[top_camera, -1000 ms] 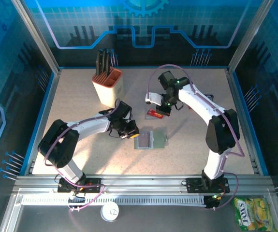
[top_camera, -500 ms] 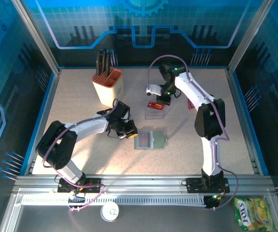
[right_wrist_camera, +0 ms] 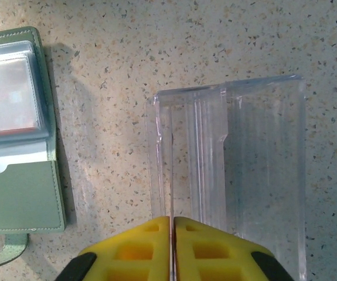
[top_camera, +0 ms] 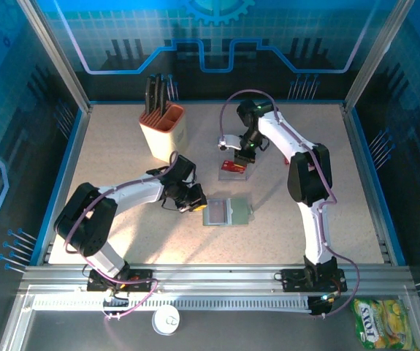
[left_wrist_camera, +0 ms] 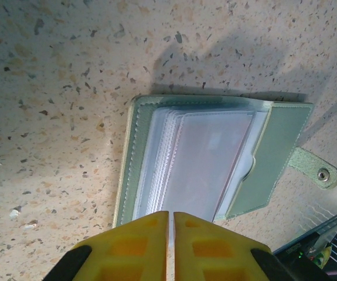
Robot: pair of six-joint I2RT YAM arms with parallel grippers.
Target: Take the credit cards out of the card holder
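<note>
The grey-green card holder (top_camera: 228, 212) lies open on the table, its clear sleeves up (left_wrist_camera: 203, 158), and a pale reddish card shows through the top sleeve (right_wrist_camera: 10, 99). My left gripper (top_camera: 193, 199) is shut, and its yellow tips (left_wrist_camera: 171, 219) overlap the holder's left edge. My right gripper (top_camera: 243, 155) is shut on a red credit card (top_camera: 231, 167). That card hangs edge-on (right_wrist_camera: 171, 175) below the fingertips (right_wrist_camera: 172, 221), over the left end of a clear plastic box (right_wrist_camera: 256, 164).
A beige knife block (top_camera: 163, 128) stands at the back left. The clear box (top_camera: 235, 174) sits just behind the holder. A yellow-green snack packet (top_camera: 381, 324) and a white round lid (top_camera: 166, 320) lie in front of the rail, off the table.
The right arm swung its elbow toward the back. The red card rose over the clear box, then came down closer to it. The left arm and the holder stayed put.
</note>
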